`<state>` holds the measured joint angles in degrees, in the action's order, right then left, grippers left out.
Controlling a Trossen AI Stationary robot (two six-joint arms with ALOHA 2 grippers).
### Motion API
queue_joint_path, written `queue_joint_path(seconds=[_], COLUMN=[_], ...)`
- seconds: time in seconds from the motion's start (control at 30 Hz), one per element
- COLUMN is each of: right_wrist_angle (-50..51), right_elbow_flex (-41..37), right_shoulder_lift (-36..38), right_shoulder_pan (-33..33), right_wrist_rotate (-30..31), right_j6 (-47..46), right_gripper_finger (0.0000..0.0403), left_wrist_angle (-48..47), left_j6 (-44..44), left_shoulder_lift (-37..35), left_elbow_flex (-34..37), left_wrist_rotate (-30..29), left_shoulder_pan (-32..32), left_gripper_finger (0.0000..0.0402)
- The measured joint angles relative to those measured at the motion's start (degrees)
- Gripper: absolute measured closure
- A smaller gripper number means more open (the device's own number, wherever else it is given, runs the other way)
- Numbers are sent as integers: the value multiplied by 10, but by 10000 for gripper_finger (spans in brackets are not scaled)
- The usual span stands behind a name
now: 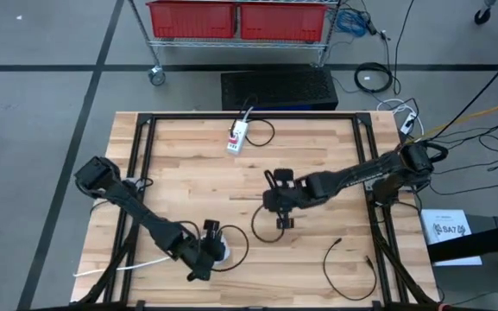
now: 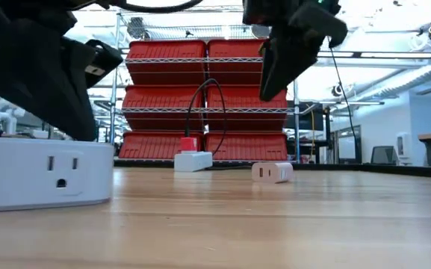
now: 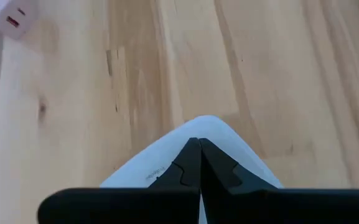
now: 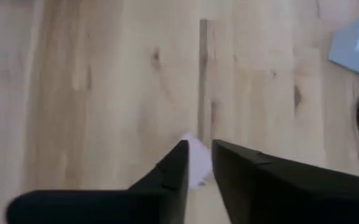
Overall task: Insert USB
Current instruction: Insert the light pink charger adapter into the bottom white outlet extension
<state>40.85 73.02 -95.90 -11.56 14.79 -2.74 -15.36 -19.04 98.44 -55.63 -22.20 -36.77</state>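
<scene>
While left end effector (image 1: 204, 262) sits clenched on white power block (image 1: 220, 252) at bench (image 1: 318, 147) front, right end effector (image 1: 280, 210), slightly parted, hangs mid-bench over small white USB adapter (image 2: 272, 172). Step: pickup approach, prob. Next: descend, grip.

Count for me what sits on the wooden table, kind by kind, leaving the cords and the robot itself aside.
White socket blocks: 2 (a long one with a red switch; a big one under the left pincer)
Small white plug adapter: 1
Total: 3
</scene>
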Motion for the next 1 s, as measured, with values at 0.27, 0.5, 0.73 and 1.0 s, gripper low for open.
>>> queue_joint_path(seconds=[0.27, 0.5, 0.73, 1.0], right_wrist_angle=[47, 64, 56, 45], right_elbow_flex=[2, 2, 11, 51], right_shoulder_lift=[-11, -66, -128, -139], right_shoulder_pan=[37, 45, 45, 56], right_wrist_rotate=[-60, -71, -76, -79], right_j6=[119, 179, 247, 305], right_gripper_finger=[221, 164, 151, 151], left_wrist_angle=[56, 59, 58, 54], left_j6=[-62, -112, -216, -287], left_shoulder_lift=[-32, -81, -122, -135], left_elbow_flex=[0, 4, 53, 66], left_wrist_rotate=[-108, -187, -260, -274], left_shoulder_pan=[-57, -103, -144, -193], left_gripper_finger=[402, 402, 402, 402])
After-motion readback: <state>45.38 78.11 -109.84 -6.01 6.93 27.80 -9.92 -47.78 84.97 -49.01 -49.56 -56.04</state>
